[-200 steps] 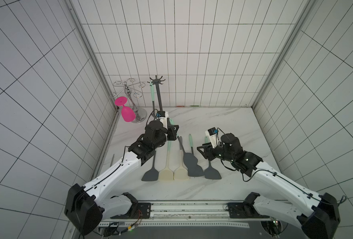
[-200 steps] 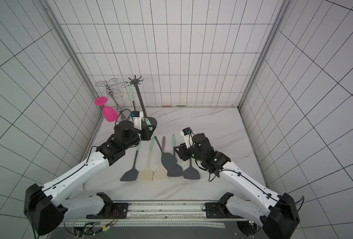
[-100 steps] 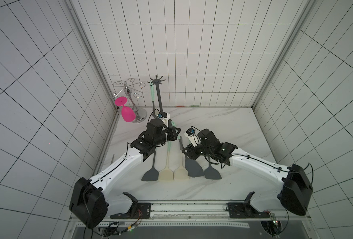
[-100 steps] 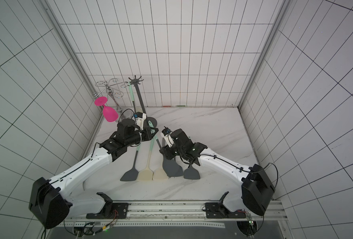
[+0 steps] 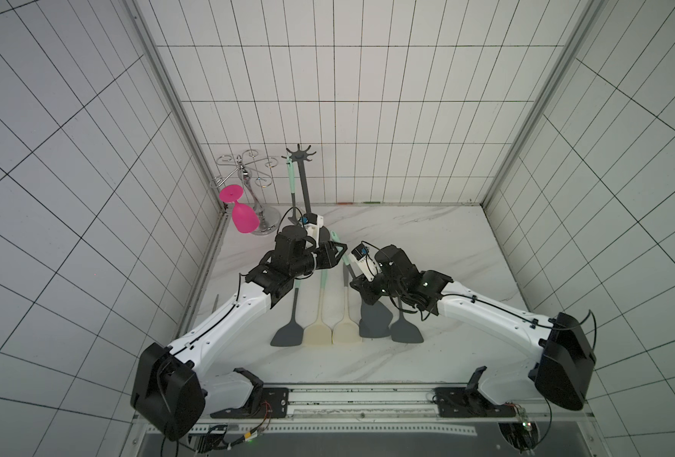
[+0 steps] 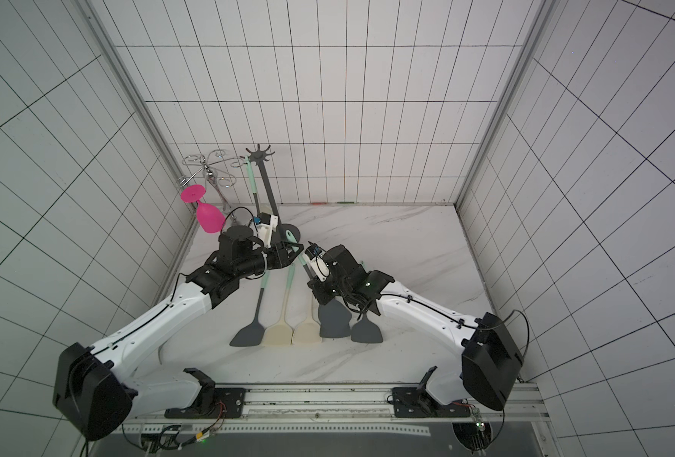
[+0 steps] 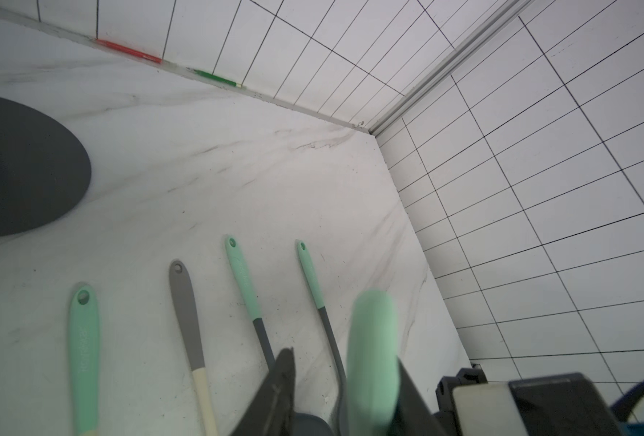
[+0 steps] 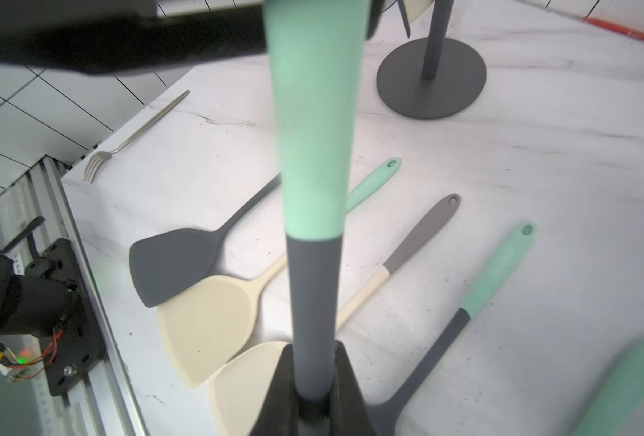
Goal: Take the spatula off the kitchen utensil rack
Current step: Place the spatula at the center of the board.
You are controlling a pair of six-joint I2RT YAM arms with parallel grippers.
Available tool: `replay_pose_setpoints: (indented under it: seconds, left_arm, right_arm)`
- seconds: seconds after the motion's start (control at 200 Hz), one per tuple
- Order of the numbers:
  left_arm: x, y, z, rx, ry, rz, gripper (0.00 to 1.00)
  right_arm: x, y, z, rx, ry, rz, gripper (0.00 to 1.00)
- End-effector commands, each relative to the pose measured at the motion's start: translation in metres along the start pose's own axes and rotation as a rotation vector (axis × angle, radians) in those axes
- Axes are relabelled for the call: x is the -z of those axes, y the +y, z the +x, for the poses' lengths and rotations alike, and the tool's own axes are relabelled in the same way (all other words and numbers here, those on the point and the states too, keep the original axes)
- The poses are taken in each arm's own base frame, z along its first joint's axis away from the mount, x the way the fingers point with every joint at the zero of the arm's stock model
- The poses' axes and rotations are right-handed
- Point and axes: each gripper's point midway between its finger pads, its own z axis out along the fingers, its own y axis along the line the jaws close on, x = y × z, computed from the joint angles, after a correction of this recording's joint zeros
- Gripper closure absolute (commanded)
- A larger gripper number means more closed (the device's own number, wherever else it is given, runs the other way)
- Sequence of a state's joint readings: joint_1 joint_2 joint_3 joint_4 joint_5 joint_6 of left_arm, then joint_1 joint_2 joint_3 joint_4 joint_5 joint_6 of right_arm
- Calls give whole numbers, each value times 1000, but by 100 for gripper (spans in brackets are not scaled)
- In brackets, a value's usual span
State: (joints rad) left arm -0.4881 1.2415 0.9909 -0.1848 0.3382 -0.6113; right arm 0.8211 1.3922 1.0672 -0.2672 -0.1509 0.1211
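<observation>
In both top views the mint-handled, grey-necked spatula [image 5: 346, 260] hangs in mid-air between the grippers, clear of the tall dark grey kitchen utensil rack [image 5: 303, 186]; left wrist view: the left gripper [image 7: 343, 362] stands parted, the handle touching one finger; right wrist view: the right gripper [image 8: 313, 362] pinches the grey neck; probably light, smooth and slightly springy, so the stiffer neck suits holding.

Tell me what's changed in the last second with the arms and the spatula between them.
The right gripper swung in toward the left arm and shut on the grey shaft of the lifted spatula; the left gripper opened its jaws around the mint handle. The five spatulas on the table, the rack and its hanging spatula stayed put.
</observation>
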Motion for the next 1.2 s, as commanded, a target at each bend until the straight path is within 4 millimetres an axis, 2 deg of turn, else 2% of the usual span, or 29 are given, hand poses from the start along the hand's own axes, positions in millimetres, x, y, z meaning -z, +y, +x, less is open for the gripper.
replay_pose_setpoints:
  seconds: [0.0, 0.095, 0.22, 0.32, 0.405, 0.57, 0.775, 0.974, 1.194]
  left_arm:
    - [18, 15, -10, -61, -64, -87, 53]
    - [31, 31, -17, -73, -117, -146, 49]
    - [38, 48, -17, -65, -133, -169, 48]
    - [31, 56, -10, -49, -99, -162, 47]
    - [22, 57, -2, -32, -61, -138, 47]
    - [6, 58, 10, 18, 3, -85, 47]
    - [-1, 60, 15, 49, 35, -65, 47]
    - [2, 60, 13, 50, 31, -64, 47]
    - [1, 62, 13, 53, 34, -69, 47]
  right_arm:
    - [31, -41, 3, -30, -5, 140, 100]
    - [50, -88, 20, -97, 24, 287, 100]
    - [71, -155, 66, -221, 177, 490, 100]
    - [82, -187, 107, -291, 323, 615, 100]
    - [88, -205, 136, -401, 386, 668, 100]
    - [86, -219, 171, -587, 438, 646, 100]
    - [65, -214, 202, -672, 520, 585, 100]
    - [50, -212, 209, -712, 571, 546, 100]
    - [50, -213, 218, -702, 620, 555, 100]
